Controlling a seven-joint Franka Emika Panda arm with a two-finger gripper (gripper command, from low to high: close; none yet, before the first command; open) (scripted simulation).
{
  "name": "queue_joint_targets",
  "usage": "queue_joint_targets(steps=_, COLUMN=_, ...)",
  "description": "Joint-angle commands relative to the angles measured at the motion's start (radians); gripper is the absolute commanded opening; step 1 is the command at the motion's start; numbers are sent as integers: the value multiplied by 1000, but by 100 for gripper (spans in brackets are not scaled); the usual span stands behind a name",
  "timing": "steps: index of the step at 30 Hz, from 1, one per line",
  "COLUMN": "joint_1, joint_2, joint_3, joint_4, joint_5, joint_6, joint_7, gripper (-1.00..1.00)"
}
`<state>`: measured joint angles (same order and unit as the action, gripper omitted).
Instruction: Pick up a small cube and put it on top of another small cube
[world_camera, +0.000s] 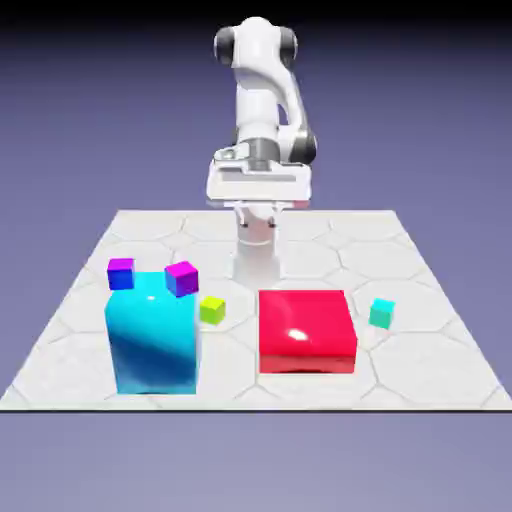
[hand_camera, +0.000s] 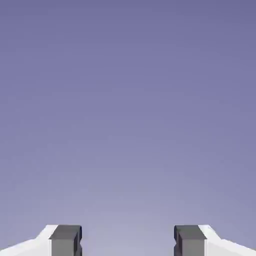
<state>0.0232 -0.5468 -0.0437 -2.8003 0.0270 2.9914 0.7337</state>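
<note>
Stacking likely unstarted: small glossy lime cube (world_camera: 212, 310) sits on white tabletop (world_camera: 230, 385), pick and place left; claw (hand_camera: 128, 241) spread, empty.

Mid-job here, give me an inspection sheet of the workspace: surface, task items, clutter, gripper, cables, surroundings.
Surface: pale table top with a web of thin crack-like lines
Job's things: small lime cube on the table, between the big cyan and red blocks
Clutter: big cyan block, big red block, small teal cube, two small purple-topped cubes by the cyan block's top
Gripper: open, nothing between the fingertips
Cables: nothing seen
Surroundings: plain blue-violet backdrop
</note>
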Motion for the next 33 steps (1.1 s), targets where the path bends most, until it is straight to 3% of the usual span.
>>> queue_joint_targets(steps=1, joint_1=-10, joint_2=4, joint_3=-36, joint_4=23, joint_5=8, joint_6=-38, joint_7=-13, gripper=0)
queue_joint_targets(steps=15, joint_1=-148, joint_2=62, joint_3=-544, joint_4=346, joint_5=126, joint_6=-566, joint_7=-198, gripper=0)
queue_joint_targets(steps=33, joint_1=154, joint_2=560, joint_3=-1196, joint_4=300, joint_5=649, joint_6=-1093, joint_7=-170, gripper=0)
